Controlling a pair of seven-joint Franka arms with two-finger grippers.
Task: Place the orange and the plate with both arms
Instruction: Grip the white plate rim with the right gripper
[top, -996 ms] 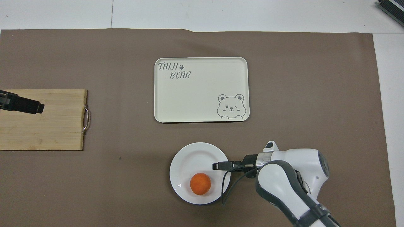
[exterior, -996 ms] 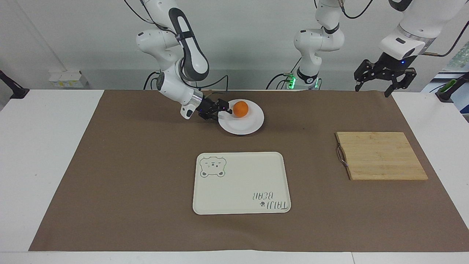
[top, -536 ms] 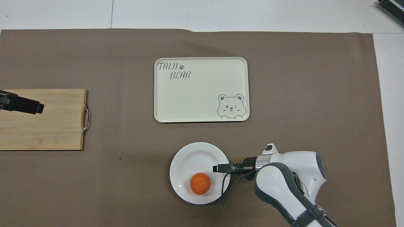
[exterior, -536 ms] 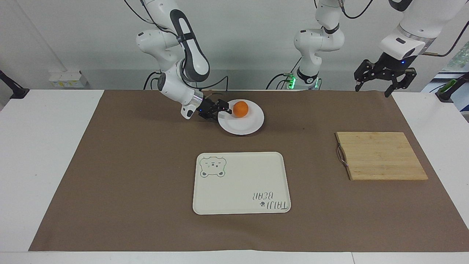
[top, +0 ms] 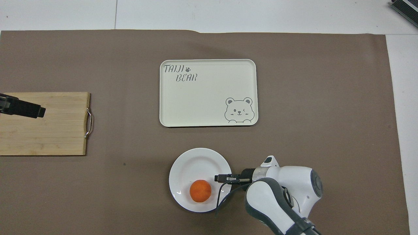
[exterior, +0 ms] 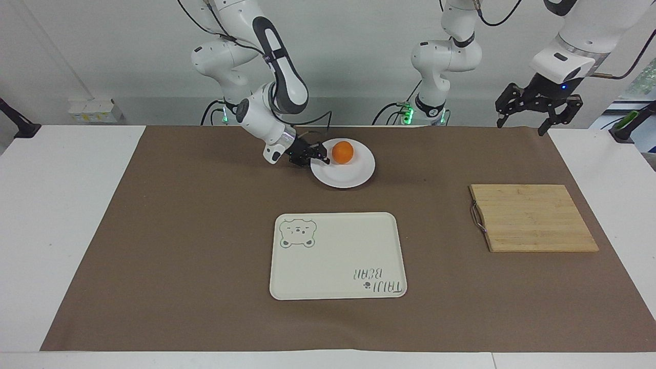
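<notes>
A: Closing at the plate (exterior: 353,177) rim, the right gripper (exterior: 322,157) is not yet pinched on it; the orange (exterior: 342,152) sits on it, near the robots.

B: Left gripper (exterior: 535,111) hangs spread wide, holding nothing, above the wooden board (exterior: 533,218); the bear tray (exterior: 338,256) lies farther out.

A cream tray (exterior: 338,256) with a bear drawing lies mid-counter on brown paper (exterior: 179,246); a wooden cutting board (exterior: 533,218) sits toward the left arm's end.

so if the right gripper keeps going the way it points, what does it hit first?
Probably the orange. The right gripper sits at the plate rim and points across it, roughly at the fruit. It may pass just beside it; depth is unclear.
</notes>
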